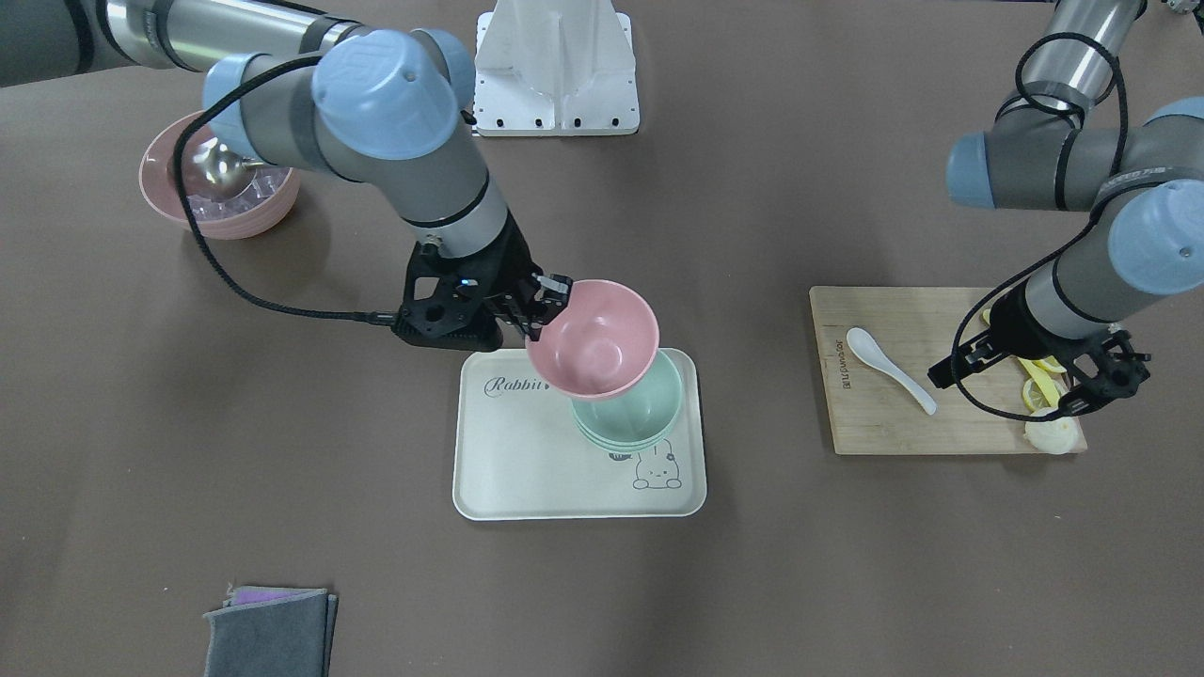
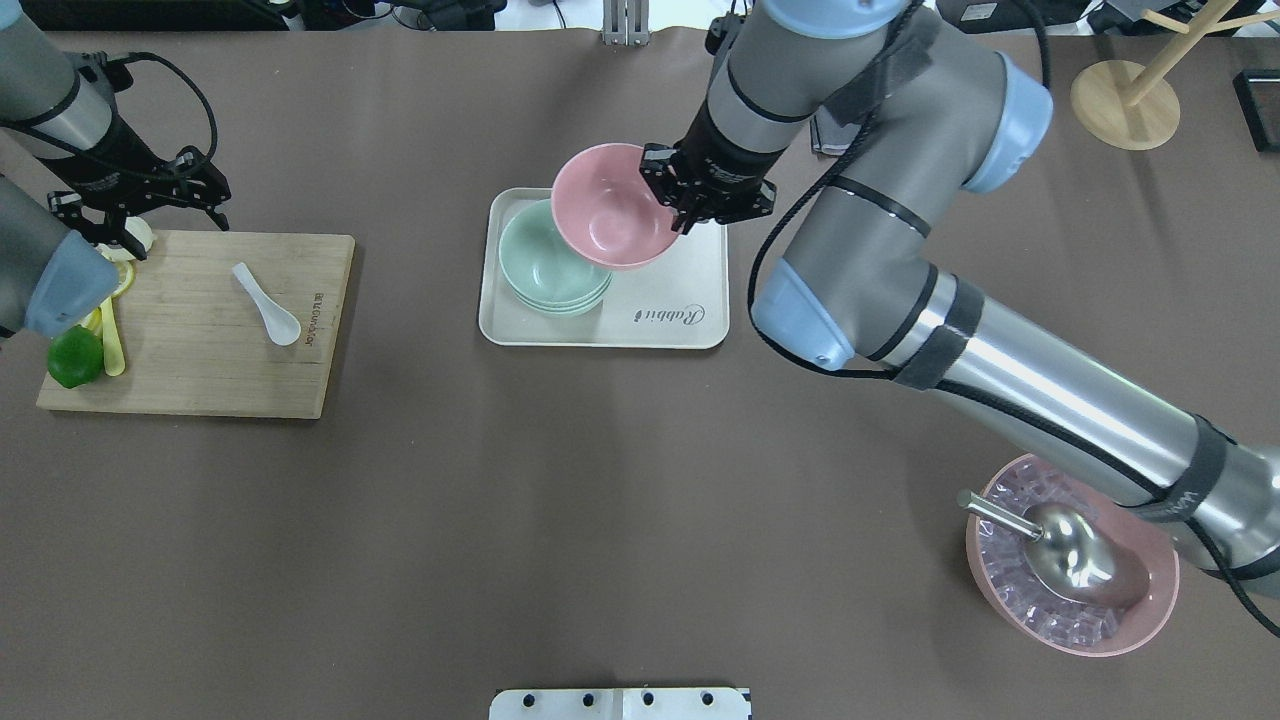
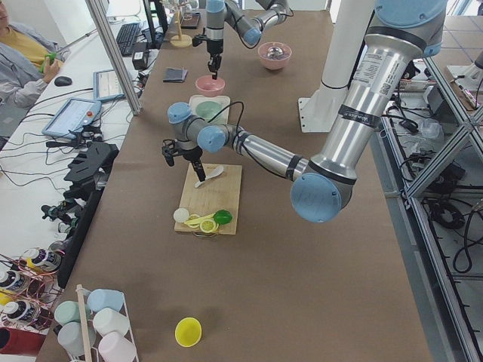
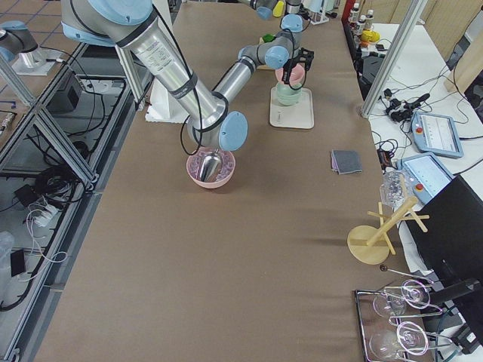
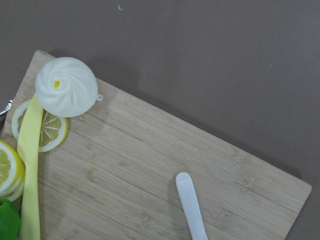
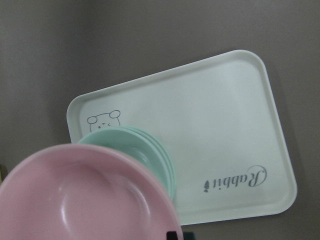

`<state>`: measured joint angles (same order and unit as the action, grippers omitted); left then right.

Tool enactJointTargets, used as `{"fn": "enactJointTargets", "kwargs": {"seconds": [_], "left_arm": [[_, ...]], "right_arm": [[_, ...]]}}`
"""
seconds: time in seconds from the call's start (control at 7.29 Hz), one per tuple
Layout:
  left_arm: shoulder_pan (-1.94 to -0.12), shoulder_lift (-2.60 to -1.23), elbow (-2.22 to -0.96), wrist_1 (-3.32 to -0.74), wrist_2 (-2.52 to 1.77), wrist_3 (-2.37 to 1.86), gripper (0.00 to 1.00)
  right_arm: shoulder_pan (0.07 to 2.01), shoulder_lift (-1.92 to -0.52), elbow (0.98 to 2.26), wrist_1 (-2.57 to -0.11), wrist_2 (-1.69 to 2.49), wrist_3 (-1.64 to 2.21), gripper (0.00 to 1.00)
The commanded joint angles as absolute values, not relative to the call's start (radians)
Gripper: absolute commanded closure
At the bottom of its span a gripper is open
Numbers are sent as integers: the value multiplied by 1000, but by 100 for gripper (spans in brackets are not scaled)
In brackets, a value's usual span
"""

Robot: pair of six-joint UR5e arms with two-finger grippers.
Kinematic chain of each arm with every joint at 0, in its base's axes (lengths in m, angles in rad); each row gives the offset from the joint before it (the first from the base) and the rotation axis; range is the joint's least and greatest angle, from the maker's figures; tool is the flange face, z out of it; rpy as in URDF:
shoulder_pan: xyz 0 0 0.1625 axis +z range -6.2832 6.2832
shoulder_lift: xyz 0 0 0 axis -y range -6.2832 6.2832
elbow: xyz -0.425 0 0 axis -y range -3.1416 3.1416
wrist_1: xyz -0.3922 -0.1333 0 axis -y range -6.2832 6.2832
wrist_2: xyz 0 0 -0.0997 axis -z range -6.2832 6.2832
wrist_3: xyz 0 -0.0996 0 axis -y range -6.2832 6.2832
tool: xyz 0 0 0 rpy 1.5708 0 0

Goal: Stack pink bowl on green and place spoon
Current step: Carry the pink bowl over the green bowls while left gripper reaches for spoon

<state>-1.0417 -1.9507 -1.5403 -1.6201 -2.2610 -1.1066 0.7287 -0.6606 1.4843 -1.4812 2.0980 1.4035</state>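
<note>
My right gripper (image 1: 546,306) (image 2: 680,205) is shut on the rim of the pink bowl (image 1: 593,338) (image 2: 605,205). It holds the bowl tilted, just above and partly over the stack of green bowls (image 1: 640,409) (image 2: 540,265) on the cream rabbit tray (image 1: 527,461) (image 2: 680,320). In the right wrist view the pink bowl (image 6: 85,200) overlaps the green bowls (image 6: 145,150). The white spoon (image 1: 889,367) (image 2: 268,305) (image 5: 192,210) lies on the wooden cutting board (image 1: 894,423) (image 2: 200,370). My left gripper (image 1: 1082,400) (image 2: 130,225) hovers open and empty over the board by the spoon's handle.
A white bun (image 5: 66,86), lemon slices, a yellow knife (image 5: 30,165) and a lime (image 2: 75,357) sit at the board's end. A second pink bowl with ice and a metal scoop (image 2: 1070,570) stands near my right arm. A grey cloth (image 1: 268,630) lies at the far edge.
</note>
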Motion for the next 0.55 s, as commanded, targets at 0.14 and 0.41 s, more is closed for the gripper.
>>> {"fn": "enactJointTargets", "kwargs": {"seconds": [0.14, 0.41], "left_arm": [[-994, -1988, -1445, -1707, -2260, -1187, 5], [-977, -1979, -1434, -1747, -2258, -1241, 8]], "right_arm": [[673, -600, 1395, -1471, 2016, 1463, 100], [669, -604, 1347, -1421, 2014, 1466, 100]]}}
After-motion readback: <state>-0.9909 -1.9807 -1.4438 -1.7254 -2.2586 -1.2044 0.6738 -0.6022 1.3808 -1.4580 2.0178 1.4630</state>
